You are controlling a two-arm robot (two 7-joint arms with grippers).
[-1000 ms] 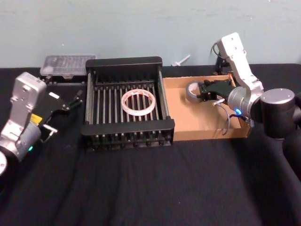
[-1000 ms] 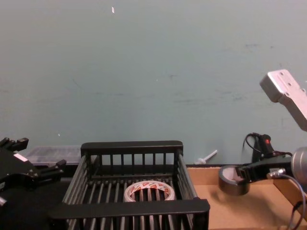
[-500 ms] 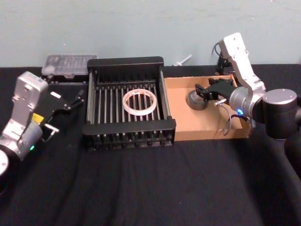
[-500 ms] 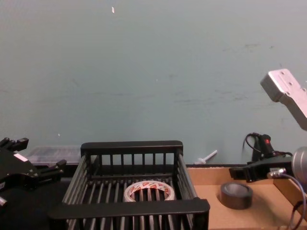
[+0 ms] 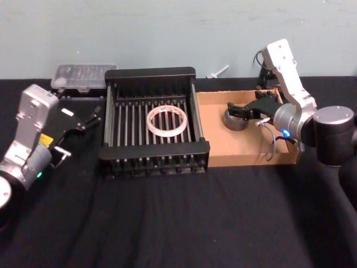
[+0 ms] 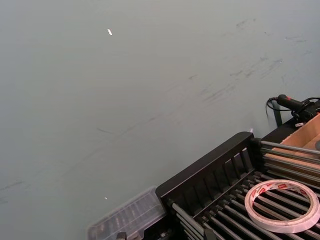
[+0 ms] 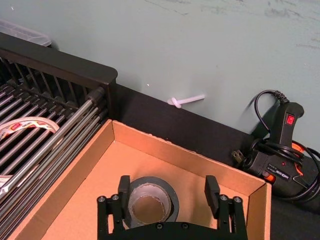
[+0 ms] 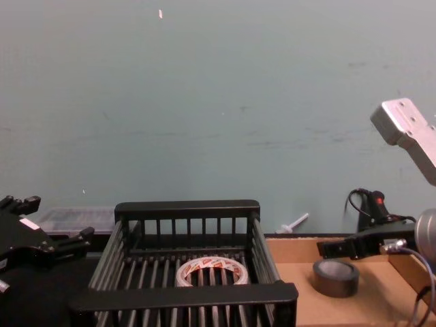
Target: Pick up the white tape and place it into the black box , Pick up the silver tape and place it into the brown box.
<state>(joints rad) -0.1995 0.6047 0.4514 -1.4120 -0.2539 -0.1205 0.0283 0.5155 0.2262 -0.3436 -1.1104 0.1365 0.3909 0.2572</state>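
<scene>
The silver tape (image 5: 235, 119) lies flat on the floor of the brown box (image 5: 249, 158), near its left side. My right gripper (image 5: 234, 109) hovers just above it, open, with its fingers (image 7: 212, 190) spread wider than the roll (image 7: 150, 204) and not gripping it. From the chest view the gripper (image 8: 325, 250) stands clear above the roll (image 8: 335, 276). The white tape (image 5: 165, 120) lies flat on the barred bottom of the black box (image 5: 150, 73). My left gripper (image 5: 90, 117) is parked left of the black box, open and holding nothing.
A clear plastic case (image 5: 83, 75) sits behind the black box's left corner. A black corded tool (image 7: 280, 145) and a small white piece (image 5: 217, 71) lie behind the brown box. Black cloth covers the table's wide front area.
My right gripper opened and let go of the silver tape, which dropped from its fingers onto the brown box's floor. The left arm and the white tape stayed put.
</scene>
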